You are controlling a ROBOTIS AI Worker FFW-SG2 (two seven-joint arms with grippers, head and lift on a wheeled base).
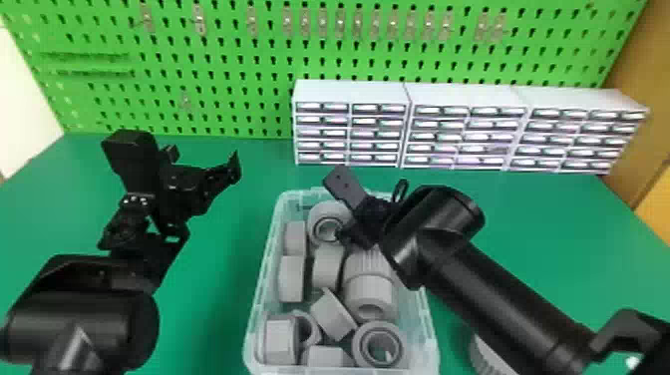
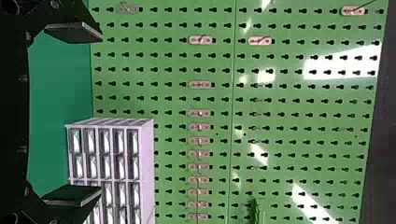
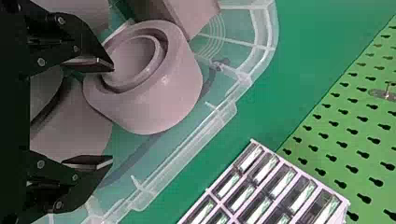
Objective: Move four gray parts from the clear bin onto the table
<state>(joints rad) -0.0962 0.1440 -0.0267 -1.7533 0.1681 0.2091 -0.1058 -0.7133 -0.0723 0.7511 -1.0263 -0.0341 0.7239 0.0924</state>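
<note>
So my workspace is a smooth green table (image 1: pixel 214 239) with a bright green pegboard (image 1: pixel 224 75) behind it, full of keyhole slots with small metal clips hung in rows. A tan panel (image 1: pixel 643 109) stands at the right. Three white drawer units (image 1: pixel 351 90) line up side by side at the back, each five rows high with clear fronts.

One clear bin (image 1: pixel 266 249), thin ribbed plastic with rounded corners. I count roughly ten gray parts (image 1: pixel 374 294) in it, but they overlap so don't quote me. Chunky, matte, mostly round; some are hollow with ringed mouths, one's got fine ridges. One more ridged gray part (image 1: pixel 486 356) is on the table right of the bin, partly behind my arm.

My right gripper (image 1: pixel 336 204) is over the bin's far end, spread open with nothing held. My left gripper (image 1: pixel 204 158) is off to the left above the table, also open and empty.
</note>
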